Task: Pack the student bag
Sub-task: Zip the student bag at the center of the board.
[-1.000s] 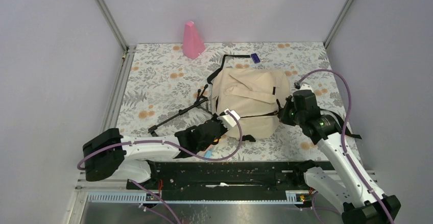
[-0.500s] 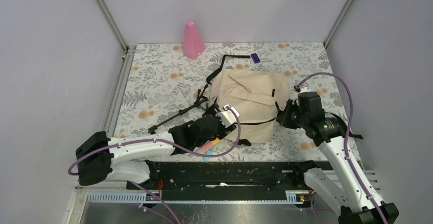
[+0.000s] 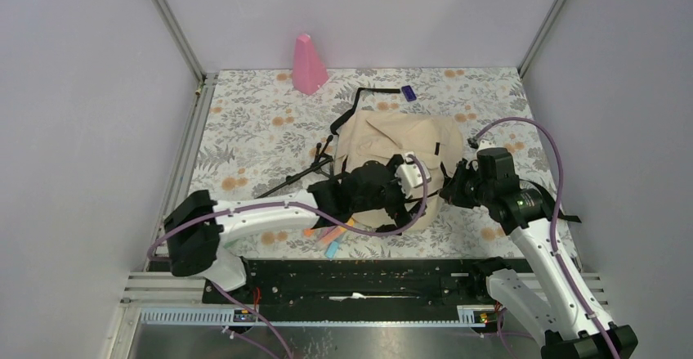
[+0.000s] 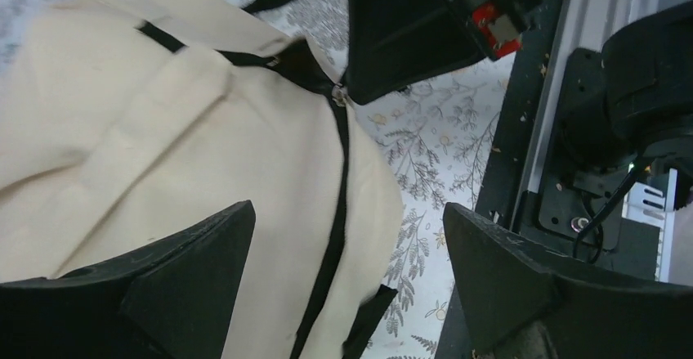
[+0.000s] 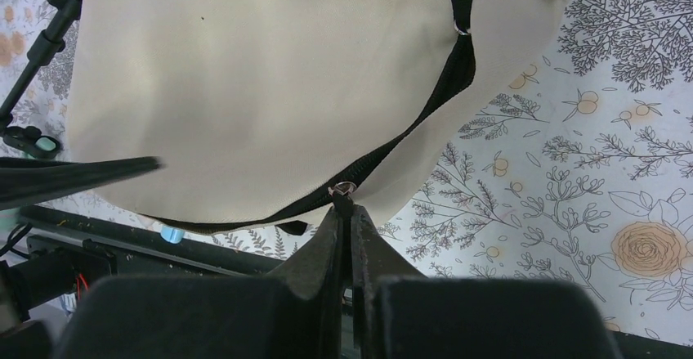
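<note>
Two hands are at the student bag (image 3: 384, 138), which lies in the middle of the flowery worktop (image 3: 245, 130). The left hand (image 4: 347, 244) is spread wide above it, grasping nothing. The right hand (image 5: 343, 212) pinches the zipper pull (image 5: 342, 189) at its lower right edge.

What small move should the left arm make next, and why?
Probably close the left fingers on the bag's fabric beside the zipper. They stand open astride it, holding nothing, while the right fingers are shut on the zipper pull. Bracing the soft bag should let the pull slide instead of dragging the bag.
</note>
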